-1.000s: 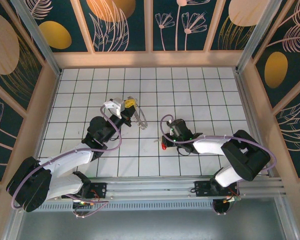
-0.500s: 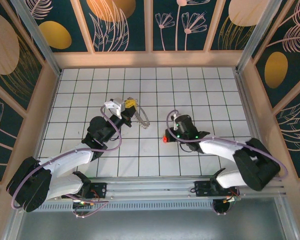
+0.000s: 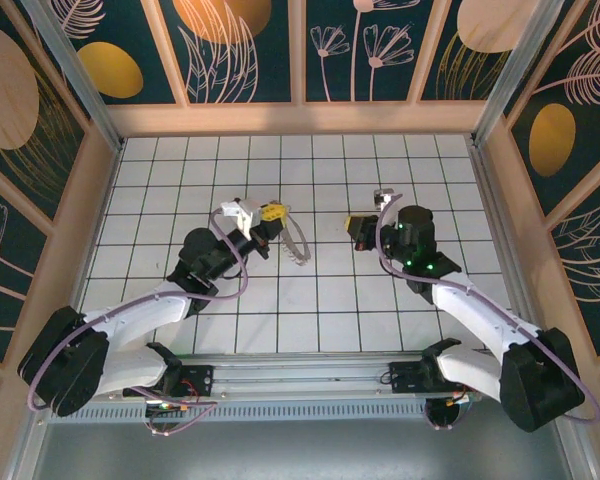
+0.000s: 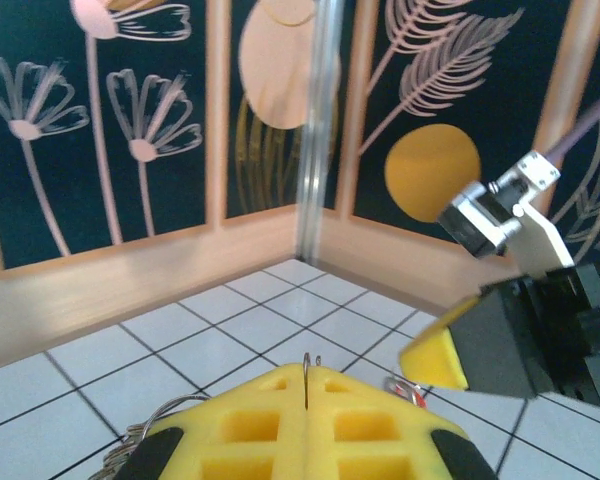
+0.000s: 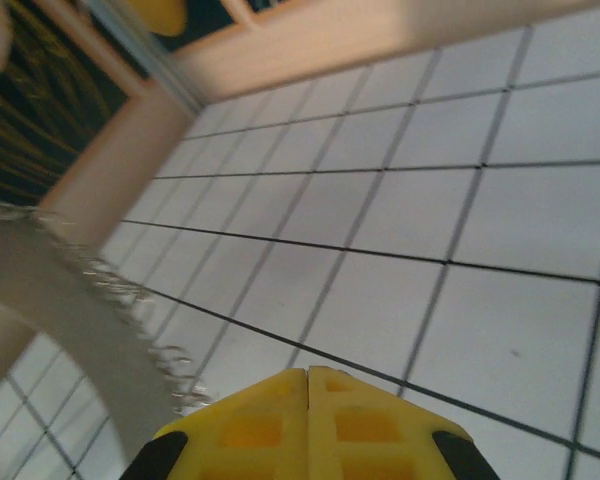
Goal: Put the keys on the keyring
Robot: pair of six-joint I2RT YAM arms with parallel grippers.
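Note:
My left gripper (image 3: 272, 213) hangs above the tiles left of centre, shut on the keyring (image 3: 298, 243), a thin floppy wire loop drooping to its right. In the left wrist view the wire (image 4: 308, 364) shows pinched between the yellow pads of the left gripper (image 4: 308, 374). My right gripper (image 3: 358, 231) is raised, a short gap right of the ring, its pads closed in the right wrist view (image 5: 307, 372). A blurred grey toothed strip (image 5: 75, 290), the keyring's wire loop, curves past them. A bit of red and silver key (image 4: 408, 391) shows beside the right gripper's pad (image 4: 438, 358).
White tiled floor (image 3: 280, 330) ringed by wooden rails and dark patterned walls (image 3: 300, 50). Purple cables loop along both arms. The arm bases and a metal rail (image 3: 310, 375) lie along the near edge.
The right gripper has lifted off the floor with the red key and swung away from the bases and to the right. The left gripper with the ring shifted slightly right.

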